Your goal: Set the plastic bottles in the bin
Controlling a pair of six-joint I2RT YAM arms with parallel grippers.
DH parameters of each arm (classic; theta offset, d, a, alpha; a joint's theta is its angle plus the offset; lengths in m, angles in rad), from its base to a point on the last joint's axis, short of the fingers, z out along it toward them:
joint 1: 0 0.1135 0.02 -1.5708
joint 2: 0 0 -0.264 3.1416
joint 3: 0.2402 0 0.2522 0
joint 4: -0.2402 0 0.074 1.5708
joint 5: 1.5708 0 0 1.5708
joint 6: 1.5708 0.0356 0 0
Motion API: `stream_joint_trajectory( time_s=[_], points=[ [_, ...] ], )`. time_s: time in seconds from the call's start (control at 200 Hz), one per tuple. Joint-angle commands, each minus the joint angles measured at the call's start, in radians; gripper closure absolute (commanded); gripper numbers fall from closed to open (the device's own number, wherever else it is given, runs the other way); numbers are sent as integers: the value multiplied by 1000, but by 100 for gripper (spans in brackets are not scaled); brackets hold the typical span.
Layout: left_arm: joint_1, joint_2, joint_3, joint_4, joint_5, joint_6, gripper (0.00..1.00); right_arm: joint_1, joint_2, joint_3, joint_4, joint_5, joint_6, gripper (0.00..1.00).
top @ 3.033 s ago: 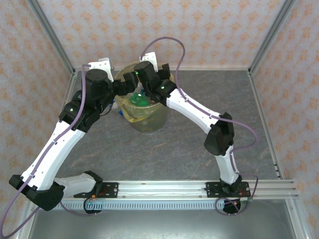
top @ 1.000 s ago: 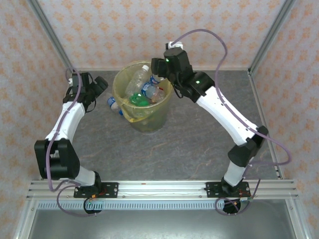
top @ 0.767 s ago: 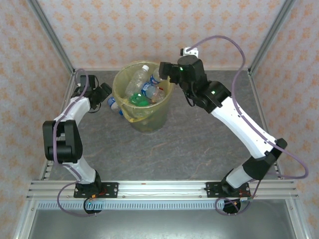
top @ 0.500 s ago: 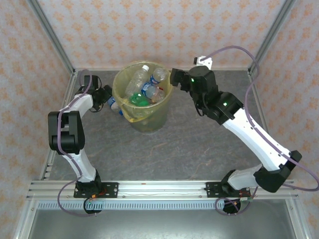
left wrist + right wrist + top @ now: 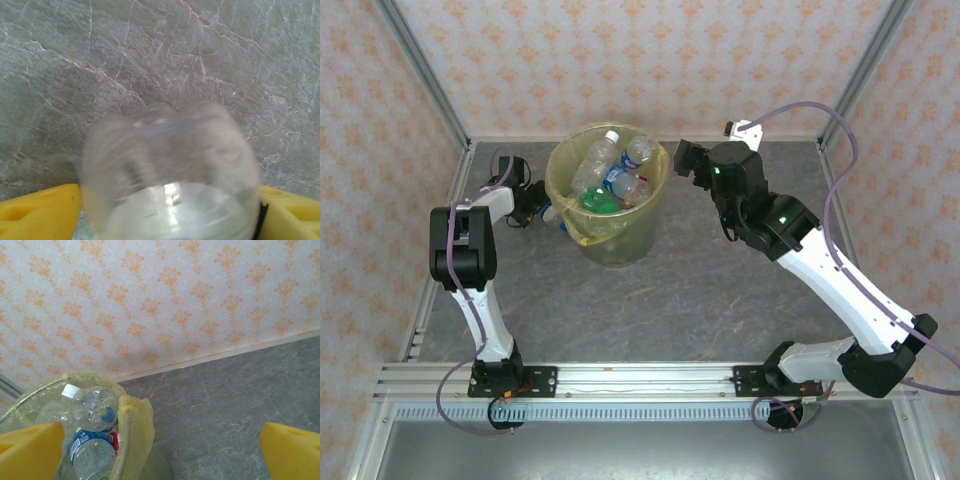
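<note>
The grey marbled table [image 5: 720, 290] takes up most of the top view, enclosed by walls [image 5: 650, 60] papered in an orange pattern. Toward 11 o'clock from its middle stands the round bucket-shaped bin [image 5: 620, 245], lined with a translucent yellow plastic bag [image 5: 137, 420] that folds over the rim.

The white right arm [image 5: 820, 270] rises from its base at 5 o'clock and reaches to about 2 o'clock of the bin. There the right gripper [image 5: 682, 160] hangs just outside the rim. Its wrist camera shows its yellow fingers [image 5: 295, 450] spread wide apart with nothing between them.

The left arm [image 5: 470, 260] stands steeply folded above its base at 7 o'clock. It puts the left gripper [image 5: 528, 203] low at 9 o'clock of the bin.

Inside the bin lies a heap of plastic bottles [image 5: 610, 175]. Most are clear with blue labels, one has a white cap toward 12 o'clock, one is green near the middle, and there is some red at 3 o'clock.

One clear blue-labelled bottle [image 5: 552, 212] lies on the table against the bin's wall at 9 o'clock, right at the left gripper. From the left wrist, a blurred clear bottle sits bottom-on between that gripper's yellow fingertips [image 5: 35, 210], which reach both of its sides. I cannot tell whether they clamp it.
</note>
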Motion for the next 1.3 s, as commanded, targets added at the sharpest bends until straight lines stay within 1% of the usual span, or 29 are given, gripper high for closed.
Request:
stream_joint_trajectory(
  time_s=[0.0, 0.06, 0.14, 0.21, 0.29, 0.305, 0.35, 0.486, 0.576, 0.706, 0.791, 0.811, 0.916, 1.011, 1.111, 1.241, 1.296],
  points=[
    [-8, 7, 17, 28, 10, -12, 25, -7, 0, 7, 3, 33, 12, 0],
    [-8, -1, 16, 28, 9, -10, 31, -7, 1, 6, 3, 32, 14, 0],
    [-8, -24, 10, 24, 3, -7, 34, -7, 0, 5, 3, 30, 16, 0],
    [-8, -54, 1, 24, 1, -1, 39, -7, 0, 3, 4, 30, 16, 0],
    [-8, -75, -5, 15, 0, 3, 40, -7, 0, -1, 7, 29, 16, 0],
    [-8, -104, -6, 14, 0, 3, 41, -7, 0, -2, 8, 29, 16, 0],
    [-8, -129, -10, 10, 2, 2, 42, -8, 1, -5, 9, 26, 16, 0],
    [-8, -210, -25, -2, 1, -4, 42, -8, 1, -9, 14, 11, 16, 0],
    [-9, -280, -27, -15, -20, -1, 42, -7, 0, -12, 17, 2, 18, 0],
    [-12, -401, -16, -38, -114, 40, 42, -7, -7, -24, 27, -6, 23, 0],
    [-19, -480, 1, -56, -203, 92, 42, -7, -12, -29, 32, -16, 27, 0],
    [-25, -498, 6, -62, -232, 133, 42, -7, -13, -30, 34, -16, 28, 0],
    [-63, -584, 40, -79, -381, 246, 43, -7, -18, -41, 47, -25, 36, 0],
    [-128, -651, 64, -69, -527, 358, 43, -7, -18, -45, 55, -35, 38, 0],
    [-217, -715, 68, -16, -642, 480, 42, -7, -11, -42, 58, -44, 37, 0],
    [-317, -766, 64, 54, -723, 609, 42, -7, 0, -37, 64, -68, 40, 0],
    [-361, -783, 55, 91, -740, 673, 42, -7, 0, -37, 67, -78, 43, 0]
  ],
)
